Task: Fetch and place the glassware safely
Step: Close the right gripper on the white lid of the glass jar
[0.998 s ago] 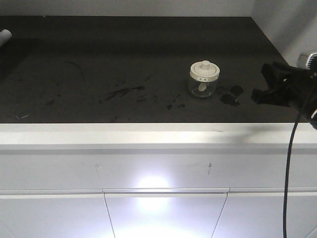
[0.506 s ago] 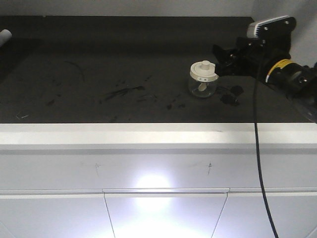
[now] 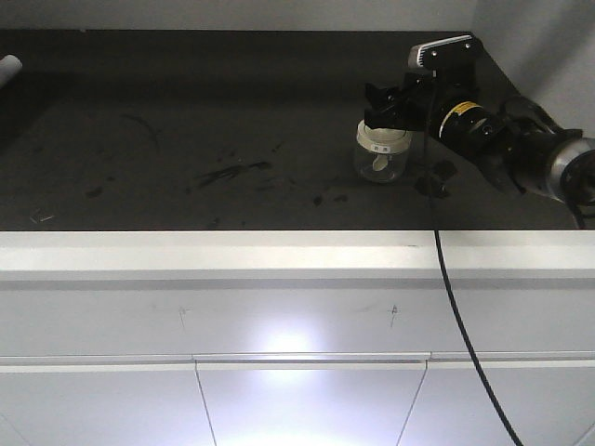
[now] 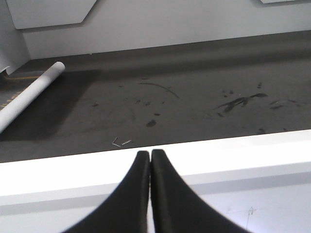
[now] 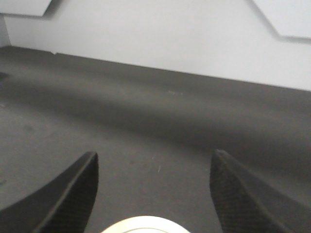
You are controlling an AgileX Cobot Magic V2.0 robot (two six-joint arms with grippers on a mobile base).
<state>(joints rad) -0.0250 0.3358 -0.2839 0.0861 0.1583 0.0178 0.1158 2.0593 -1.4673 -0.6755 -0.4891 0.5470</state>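
The glassware (image 3: 381,160), a squat clear jar with a cream-white lid, stands on the dark countertop (image 3: 186,111) right of centre. My right gripper (image 3: 385,108) is open and hovers just over the lid from the right, hiding the knob. In the right wrist view the two black fingers (image 5: 73,194) stand wide apart, and the lid's rim (image 5: 142,226) peeks in at the bottom edge between them. My left gripper (image 4: 149,154) is shut with nothing in it, over the white front edge (image 4: 218,155) of the counter, far left of the jar.
Dark smudges (image 3: 228,174) and black flakes (image 3: 433,179) mark the counter near the jar. A white tube (image 4: 29,94) lies at the far left. The right arm's cable (image 3: 456,316) hangs down the white cabinet front. A wall rises close behind and to the right.
The right arm has swung in from the counter's right edge, leftward and back, until its open gripper is over the jar lid. The jar has stayed in place.
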